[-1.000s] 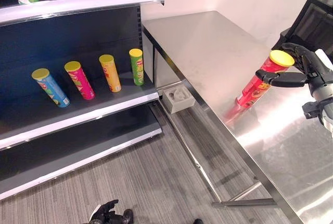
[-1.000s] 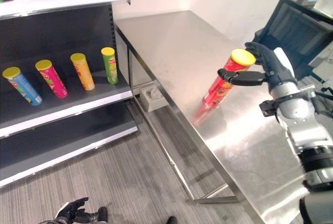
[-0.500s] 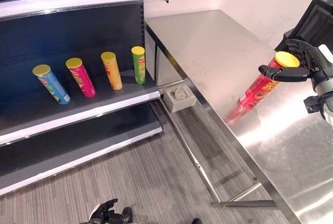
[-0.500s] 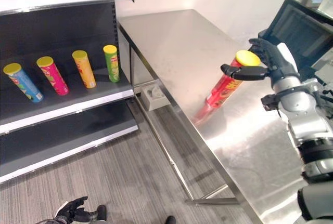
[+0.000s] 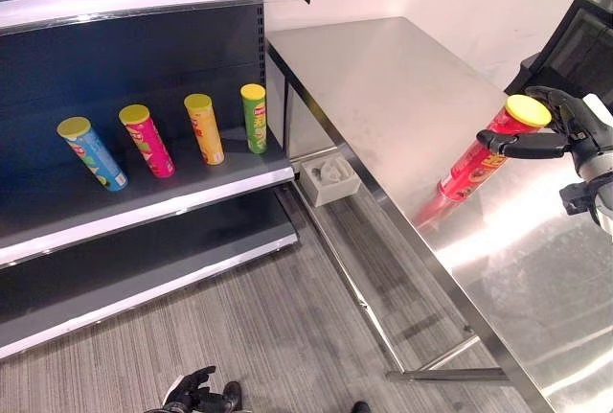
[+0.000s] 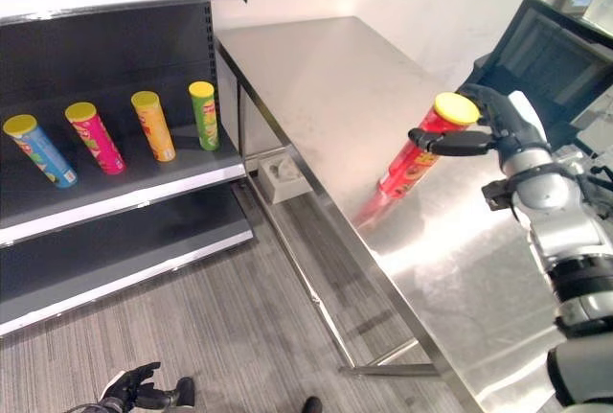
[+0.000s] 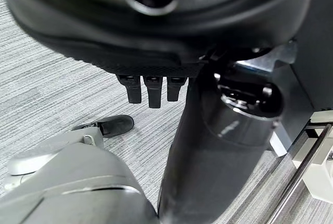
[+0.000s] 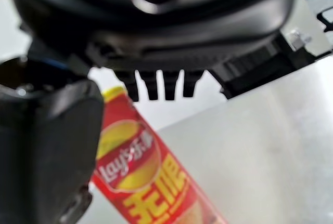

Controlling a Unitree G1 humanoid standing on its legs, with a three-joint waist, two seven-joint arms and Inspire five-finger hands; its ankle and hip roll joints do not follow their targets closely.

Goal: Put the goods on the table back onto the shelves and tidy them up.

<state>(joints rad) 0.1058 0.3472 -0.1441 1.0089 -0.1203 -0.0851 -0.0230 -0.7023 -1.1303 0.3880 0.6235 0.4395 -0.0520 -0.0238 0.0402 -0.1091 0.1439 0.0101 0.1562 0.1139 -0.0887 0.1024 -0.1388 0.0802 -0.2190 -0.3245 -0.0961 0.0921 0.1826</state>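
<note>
1. From above, the red can point(image 5: 477, 157) with the yellow lid stands upright on the steel table point(image 5: 383, 87), close to the table's front edge, its top at the right hand point(image 6: 498, 118).
2. The right hand is at the can's top: thumb stretched across the front just under the lid, fingers curved round the back. The can sits between them, but I cannot make out a firm clamp.
3. The right wrist view adds what the overhead views lack: the can point(image 8: 151, 182) seen close, standing past the short row of fingers point(image 8: 152, 86), the thumb's dark bulk beside it.
4. The left hand point(image 5: 196, 396) hangs low over the striped floor point(image 5: 287, 336), fingers loosely spread and holding nothing; its wrist view shows the fingertips point(image 7: 151, 91) pointing down at the carpet.
5. On the middle shelf point(image 5: 144, 197) four cans stand in a row, all upright: blue can point(image 5: 91, 153), pink can point(image 5: 146, 140), orange can point(image 5: 203, 128) and green can point(image 5: 253, 119), the green nearest the shelf's right end.
6. A white block point(image 5: 329, 179) lies on the floor between shelf and table.
</note>
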